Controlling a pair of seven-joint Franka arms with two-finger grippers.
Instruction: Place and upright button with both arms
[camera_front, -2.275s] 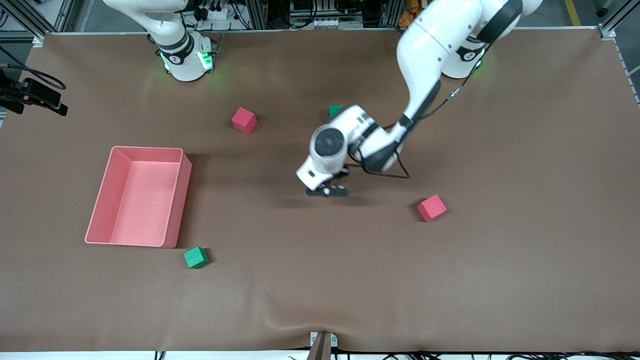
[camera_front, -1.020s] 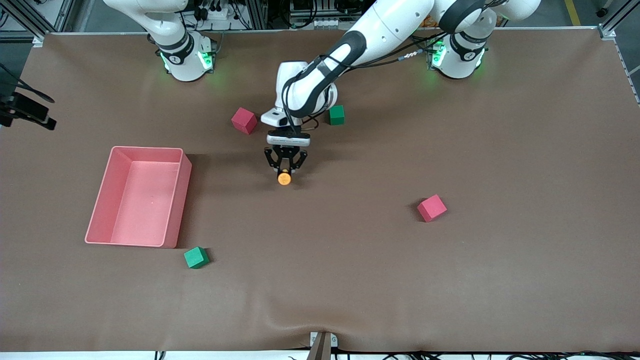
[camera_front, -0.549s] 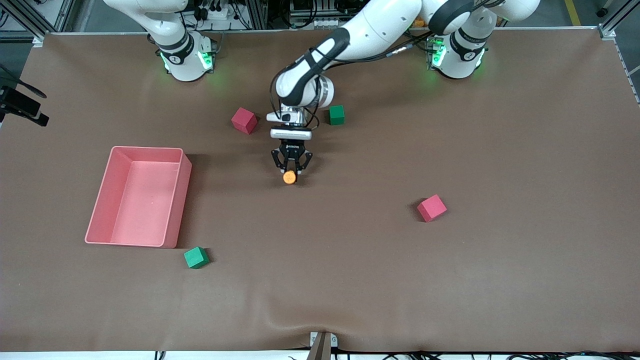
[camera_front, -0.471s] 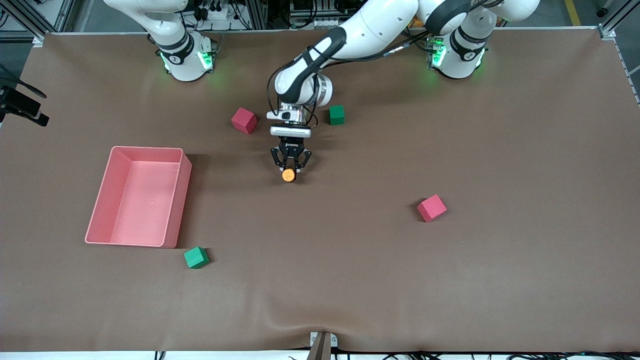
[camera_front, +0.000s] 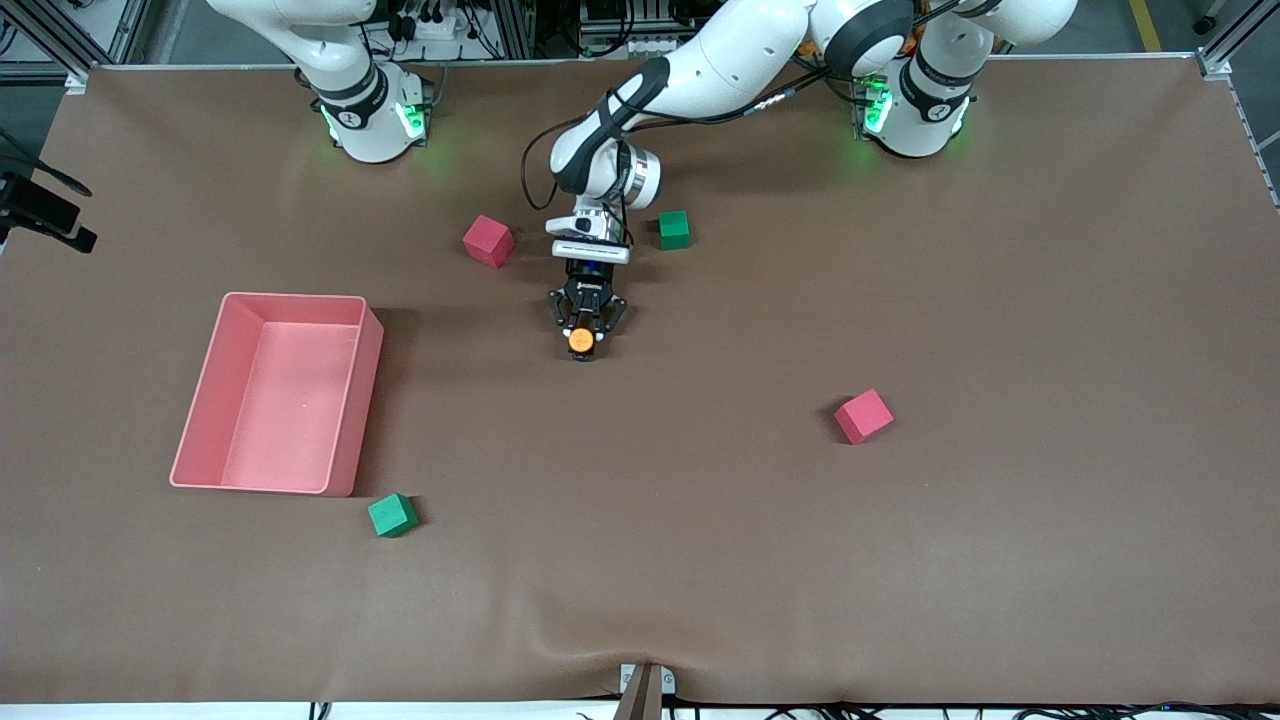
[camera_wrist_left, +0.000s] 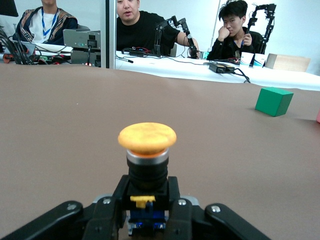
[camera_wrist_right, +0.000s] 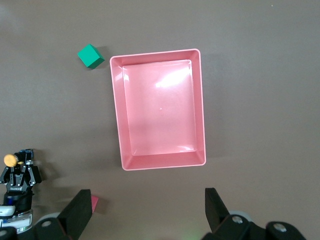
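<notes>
The button has a round orange cap and a black body with blue and yellow bits. My left gripper is shut on its body low over the middle of the brown table. In the left wrist view the button points cap outward between the fingers. The right wrist view shows it small, the button in the left gripper. My right gripper is open and empty, high above the table near the pink bin; it shows at the left edge of the front view.
A pink bin lies toward the right arm's end. A pink cube and a green cube sit near the left wrist. Another pink cube and green cube lie nearer the front camera.
The left arm turned its wrist up to hold the button out nearly level. The right arm has shifted slightly.
</notes>
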